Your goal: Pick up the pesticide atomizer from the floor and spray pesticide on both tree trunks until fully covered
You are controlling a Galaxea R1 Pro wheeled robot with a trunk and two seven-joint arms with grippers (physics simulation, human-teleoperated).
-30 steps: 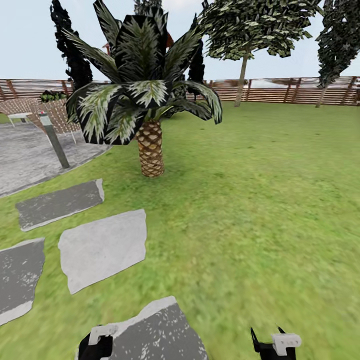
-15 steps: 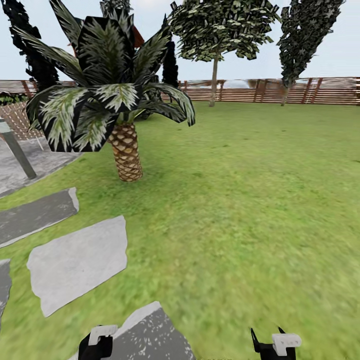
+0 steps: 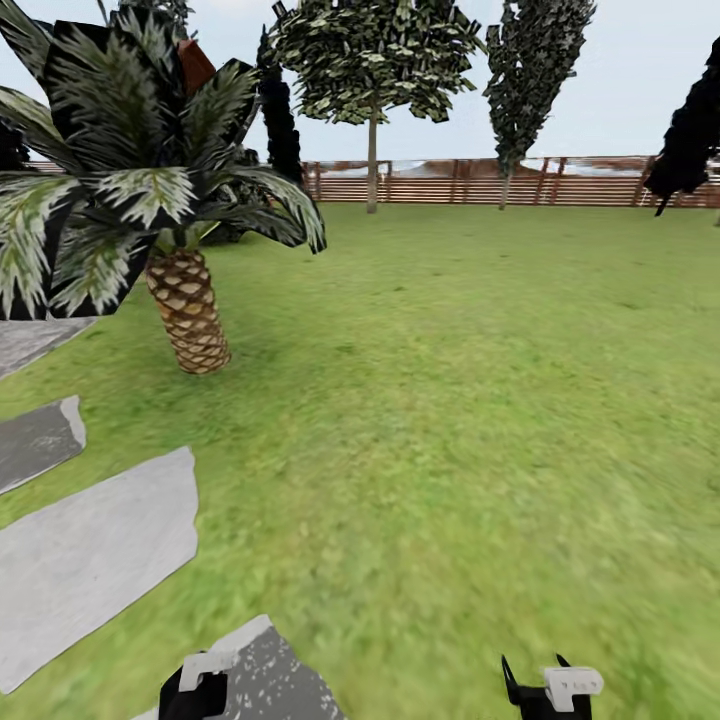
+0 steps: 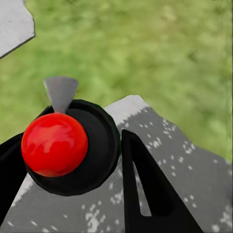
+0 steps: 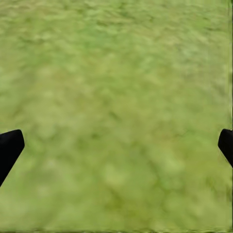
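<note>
Green lawn [image 3: 480, 400], speckled grey stepping stones [image 3: 90, 560], seemingly red-topped black atomizer [image 4: 68, 145].

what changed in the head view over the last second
The camera turned right: the palm, stepping stones and fence slid left in the picture, and the grey post left it. Nothing was grasped or released. The left claw still holds the red-topped black object; the right claw stays open.

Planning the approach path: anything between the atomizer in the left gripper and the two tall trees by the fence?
Nothing visible. Open lawn runs from the atomizer in the left gripper to the broad tree and the narrow tree. The palm and stepping stones lie off to the left.
</note>
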